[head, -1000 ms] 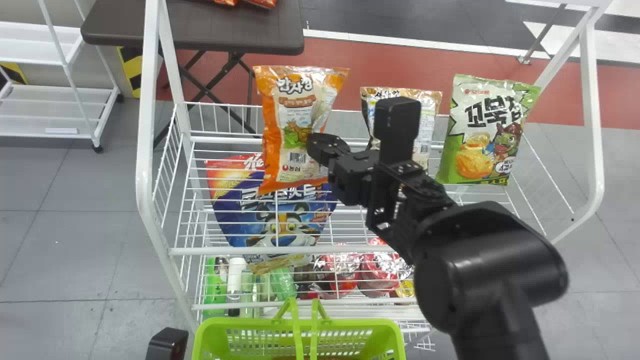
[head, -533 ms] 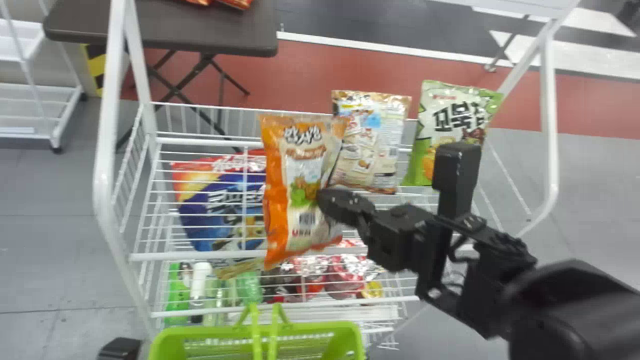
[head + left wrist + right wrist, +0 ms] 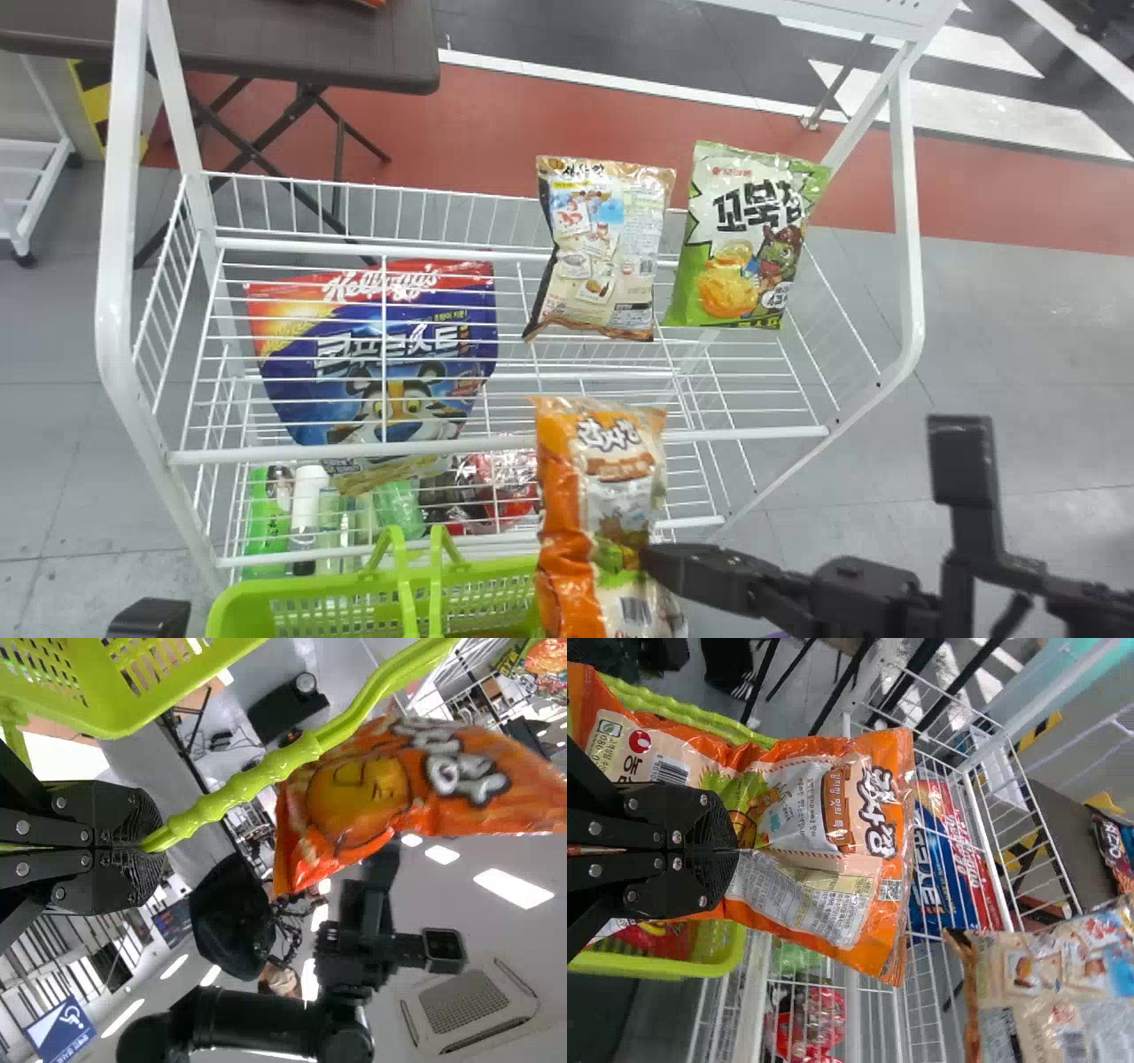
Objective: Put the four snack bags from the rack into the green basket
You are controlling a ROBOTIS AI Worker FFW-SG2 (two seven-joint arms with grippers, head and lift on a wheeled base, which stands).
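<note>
My right gripper [image 3: 651,558] is shut on the orange snack bag [image 3: 595,505], at the green basket's [image 3: 483,567] right side and in front of the rack. In the right wrist view that gripper [image 3: 731,849] pinches the middle of the orange bag [image 3: 833,806], with the basket [image 3: 726,948] behind. A blue-red bag [image 3: 381,354], a beige bag [image 3: 602,252] and a green bag [image 3: 740,239] stand on the rack. My left arm [image 3: 149,618] is at the bottom left; in the left wrist view its gripper [image 3: 146,846] is shut on the basket's handle [image 3: 257,771].
The white wire rack [image 3: 496,445] has bottles [image 3: 306,514] and red packages [image 3: 505,478] on its lower level. Behind it on the left stands a dark table [image 3: 301,44]. Inside the basket lies a red package [image 3: 656,943].
The right gripper has drawn the orange bag down and toward the robot, from above the rack to beside the basket. The head view has shifted, so the rack appears farther left.
</note>
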